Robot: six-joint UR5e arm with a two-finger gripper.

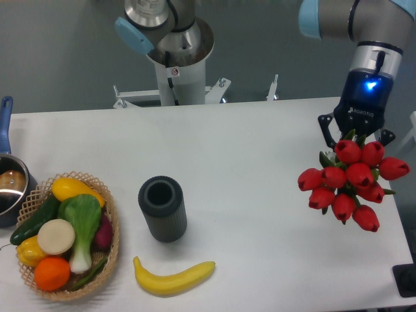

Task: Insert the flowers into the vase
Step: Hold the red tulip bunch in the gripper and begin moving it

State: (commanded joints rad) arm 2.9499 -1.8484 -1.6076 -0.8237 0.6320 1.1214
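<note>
The bunch of red tulip buds with green leaves [351, 184] looks light and soft, best held by its stems. The black 2-finger gripper [354, 134] sits at its 12 o'clock; whether it pinches them is hidden. The dark ribbed cylindrical vase [162, 208] stands well apart at 9 o'clock.

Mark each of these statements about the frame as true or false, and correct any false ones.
1. The flowers are already standing in the vase. False: they are at the hand, far to the right of the vase, whose mouth is empty.
2. A banana lies on the table in front of the vase. True.
3. The vase is lying on its side. False: it stands upright with its round mouth facing up.
4. A wicker basket of vegetables and fruit sits to the left of the vase. True.
5. The hand hangs directly above the vase. False: it is near the table's right edge, at the top of the flower bunch.
</note>
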